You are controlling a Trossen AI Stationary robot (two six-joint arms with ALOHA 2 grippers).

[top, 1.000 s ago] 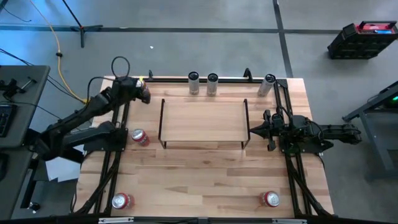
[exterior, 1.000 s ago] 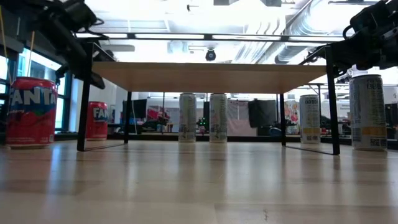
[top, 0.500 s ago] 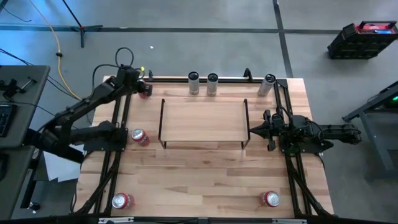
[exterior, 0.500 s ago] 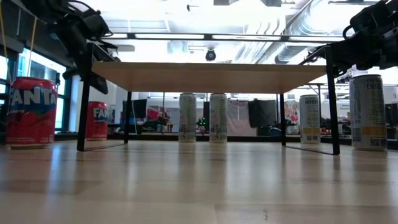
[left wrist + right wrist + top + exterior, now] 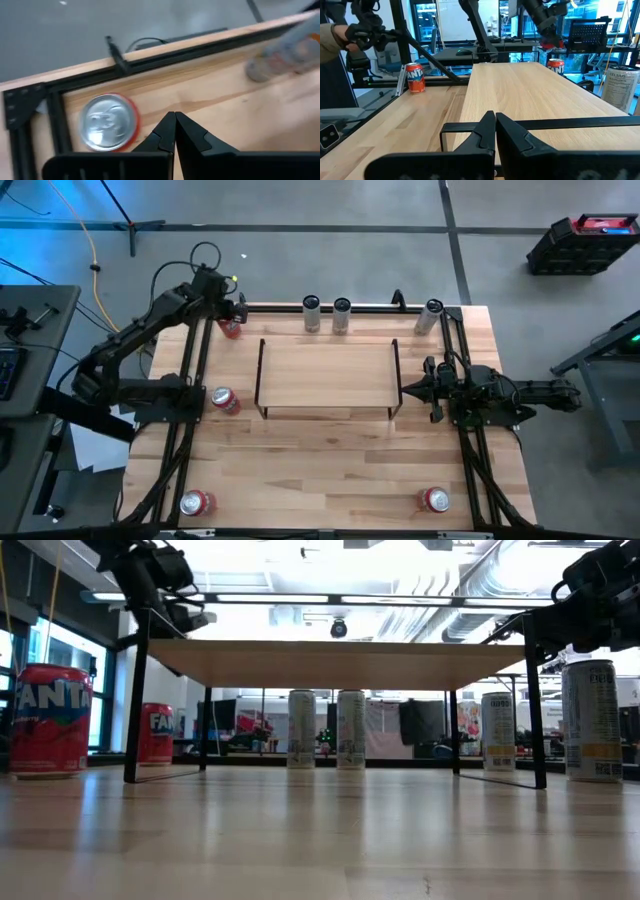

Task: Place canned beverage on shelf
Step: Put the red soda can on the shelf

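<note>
A red canned beverage [image 5: 231,330] stands upright on the table's far left corner; the left wrist view shows its silver top [image 5: 109,122]. My left gripper [image 5: 236,311] hangs shut above and just beside it, touching nothing [image 5: 175,119]. The shelf [image 5: 327,375], a light-wood board on a black wire frame, stands mid-table with nothing on it [image 5: 340,660]. My right gripper [image 5: 403,390] waits shut and level at the shelf's right end [image 5: 495,117].
Another red can [image 5: 222,400] stands left of the shelf, and two more [image 5: 196,502] [image 5: 434,500] stand near the front corners. Silver cans [image 5: 312,313] [image 5: 341,313] [image 5: 430,315] line the far edge. A person's hand [image 5: 350,35] shows beyond the table's front side.
My left gripper, shut throughout, has risen and gone toward the table's far edge, uncovering the red can in the far left corner below it. The can has kept its place.
</note>
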